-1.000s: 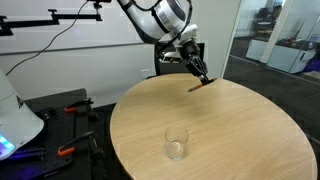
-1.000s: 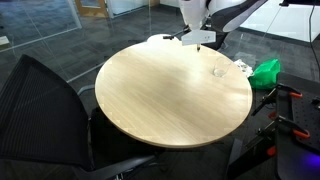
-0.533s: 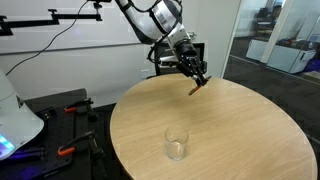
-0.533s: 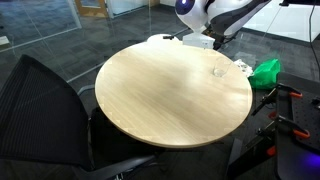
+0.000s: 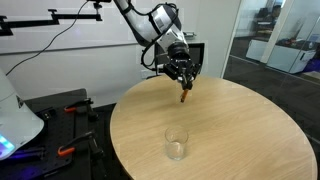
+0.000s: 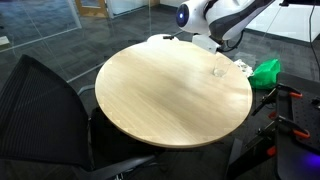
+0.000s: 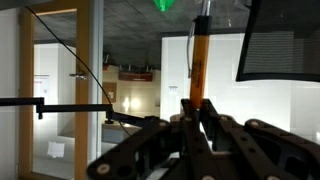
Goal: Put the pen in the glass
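Observation:
My gripper [image 5: 183,80] is shut on the pen [image 5: 184,96] and holds it in the air above the far side of the round wooden table [image 5: 250,130]. The pen sticks out nearly level from the fingers. In the wrist view the pen [image 7: 198,62] sticks out orange-brown from between the shut fingers [image 7: 193,108]. The glass [image 5: 176,143] stands upright and empty near the table's front, well apart from the gripper. In an exterior view the glass [image 6: 216,71] is a small clear shape near the table's far edge, below the arm [image 6: 215,18].
A black mesh chair [image 6: 45,105] stands by the table. A green object [image 6: 266,71] lies beside the table. A white object [image 5: 15,115] and red-handled tools [image 5: 68,150] sit on a dark bench. Glass walls surround the room.
The gripper has swung the pen from a slanted pose low over the table to point another way and has moved a little toward the table's middle.

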Action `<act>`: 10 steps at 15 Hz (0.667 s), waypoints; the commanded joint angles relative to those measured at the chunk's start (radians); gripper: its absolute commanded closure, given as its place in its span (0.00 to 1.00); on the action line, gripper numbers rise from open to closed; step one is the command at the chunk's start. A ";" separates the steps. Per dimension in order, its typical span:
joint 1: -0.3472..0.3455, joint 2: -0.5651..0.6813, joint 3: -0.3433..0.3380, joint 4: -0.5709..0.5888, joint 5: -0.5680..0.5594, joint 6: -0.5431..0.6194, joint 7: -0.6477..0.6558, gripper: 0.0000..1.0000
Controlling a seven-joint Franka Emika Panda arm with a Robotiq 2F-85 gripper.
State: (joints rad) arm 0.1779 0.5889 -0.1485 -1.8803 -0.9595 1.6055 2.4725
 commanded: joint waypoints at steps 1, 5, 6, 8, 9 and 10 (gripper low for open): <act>-0.058 0.044 0.036 0.028 0.033 -0.050 0.044 0.96; -0.093 0.093 0.039 0.043 0.050 -0.041 0.041 0.96; -0.098 0.105 0.040 0.048 0.054 -0.041 0.040 0.96; -0.103 0.128 0.043 0.060 0.059 -0.044 0.029 0.96; -0.104 0.139 0.045 0.066 0.060 -0.043 0.026 0.96; -0.103 0.152 0.046 0.074 0.061 -0.045 0.024 0.96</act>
State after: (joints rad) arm 0.0853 0.7056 -0.1208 -1.8506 -0.9184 1.5937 2.4959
